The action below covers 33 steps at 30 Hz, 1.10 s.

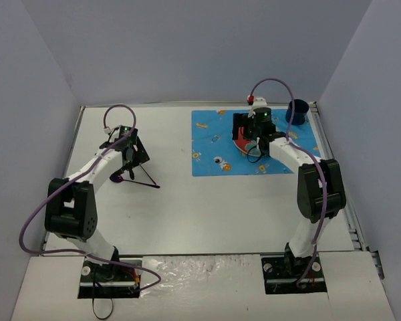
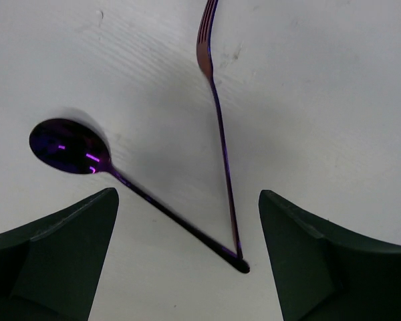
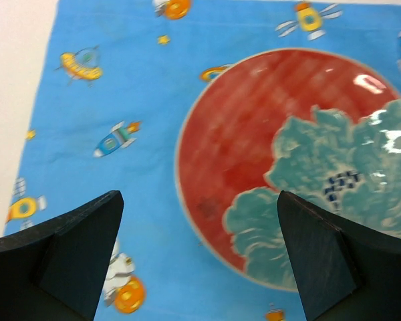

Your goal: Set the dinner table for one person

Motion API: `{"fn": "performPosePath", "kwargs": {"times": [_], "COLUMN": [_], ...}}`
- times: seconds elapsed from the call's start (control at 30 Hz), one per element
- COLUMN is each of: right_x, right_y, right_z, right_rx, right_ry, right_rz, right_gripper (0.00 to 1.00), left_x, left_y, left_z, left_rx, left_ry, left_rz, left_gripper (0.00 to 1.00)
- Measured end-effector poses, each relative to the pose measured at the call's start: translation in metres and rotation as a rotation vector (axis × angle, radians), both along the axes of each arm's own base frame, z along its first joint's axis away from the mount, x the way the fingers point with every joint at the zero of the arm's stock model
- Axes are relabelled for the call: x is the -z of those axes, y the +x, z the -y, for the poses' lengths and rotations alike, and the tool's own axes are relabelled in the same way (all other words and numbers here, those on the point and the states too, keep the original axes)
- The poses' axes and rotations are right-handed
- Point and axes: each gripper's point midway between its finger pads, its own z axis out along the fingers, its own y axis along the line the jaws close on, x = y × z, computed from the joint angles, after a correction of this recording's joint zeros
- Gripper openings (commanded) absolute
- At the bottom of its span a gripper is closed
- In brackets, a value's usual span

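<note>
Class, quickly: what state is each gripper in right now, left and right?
Left gripper: open, holding nothing, above the spoon and fork.
Right gripper: open, holding nothing, above the red plate.

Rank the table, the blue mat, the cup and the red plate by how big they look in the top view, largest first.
1. dinner table
2. blue mat
3 and 4, unsure: the dark cup shows whole, while the red plate is mostly covered, only a sliver showing.
</note>
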Motion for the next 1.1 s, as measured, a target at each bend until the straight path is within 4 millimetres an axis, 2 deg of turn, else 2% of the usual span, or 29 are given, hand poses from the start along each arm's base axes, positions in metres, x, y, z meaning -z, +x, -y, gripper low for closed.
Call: {"fn": "performPosePath", "kwargs": {"times": [0.13,0.23,0.3,0.5,0.73,0.9,1.1], "right_x": [0.0,0.0,0.003,0.003,-0.004,-0.004,-0.003], "right_y": [-0.023,-0.048,-0.065,-0.098,-0.119,-0.13,-0.134], "right_z": [-0.051,-0.091,-0.107,-0.12,-0.142,-0.156,-0.159], "right_rx": [-0.089,-0.183,-0.232,-0.285,-0.357,-0.404,-0.421], "right_ry": [0.018,0.026,0.034,0.045,0.055,0.055,0.047], "right_rz": [-0.013,-0.021,-0.033,-0.055,-0.047,-0.051,-0.053], "right_gripper": [0.96,0.96,0.96,0.96,0.96,0.96,0.96], "left_x": [-0.006,0.0,0.006,0.026,0.035,0.036,0.042], "left_y": [0.035,0.057,0.067,0.088,0.104,0.104,0.106], "left_z": [-0.007,-0.017,-0.024,-0.035,-0.033,-0.033,-0.034], "left_rx": [-0.03,-0.057,-0.069,-0.075,-0.045,-0.032,-0.016], "left_ry": [0.008,0.023,0.032,0.051,0.063,0.066,0.077], "left_rz": [0.022,0.022,0.009,-0.039,-0.058,-0.067,-0.087], "left_gripper": [0.67,0.62,0.57,0.44,0.32,0.24,0.18]}}
